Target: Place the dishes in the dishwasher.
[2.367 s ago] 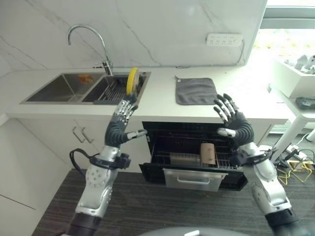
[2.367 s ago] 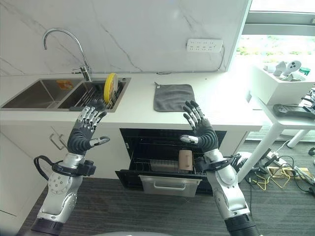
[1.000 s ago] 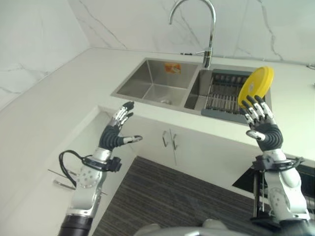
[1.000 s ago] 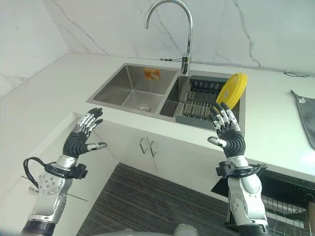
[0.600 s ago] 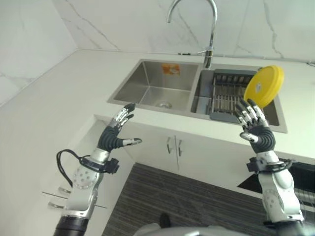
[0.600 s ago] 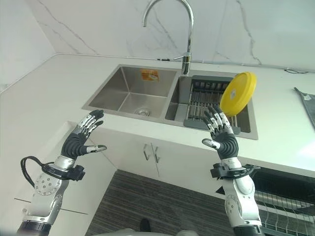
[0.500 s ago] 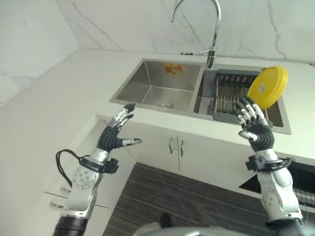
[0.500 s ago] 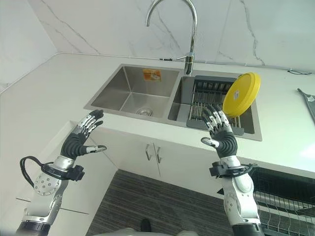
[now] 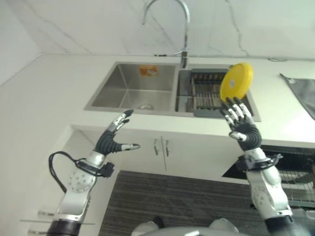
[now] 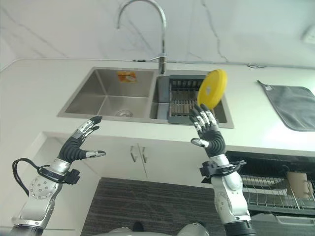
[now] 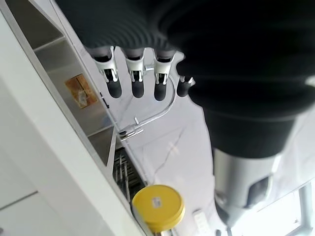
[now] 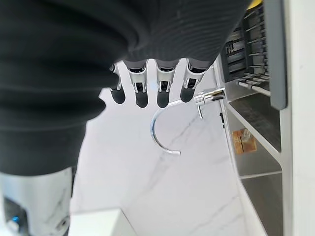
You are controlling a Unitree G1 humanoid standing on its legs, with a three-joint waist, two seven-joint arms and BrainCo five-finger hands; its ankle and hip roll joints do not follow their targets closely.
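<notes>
My left hand [image 9: 112, 140] is spread wide and empty, low in front of the cabinet. My right hand [image 10: 209, 132] is also wide and empty, just short of the counter [image 10: 256, 130] edge, with the yellow plate [image 10: 212, 89] beyond its fingertips, on edge in the rack [image 10: 184, 101] inside the right sink basin. I judge I should reach over the edge and pinch the plate's rim, lifting straight up. The tap [image 10: 147, 27] rises behind; a grey cloth [image 10: 291, 105] lies well right. The dishwasher rack [image 10: 275, 189], lower right, holds a cup [image 10: 296, 184].
</notes>
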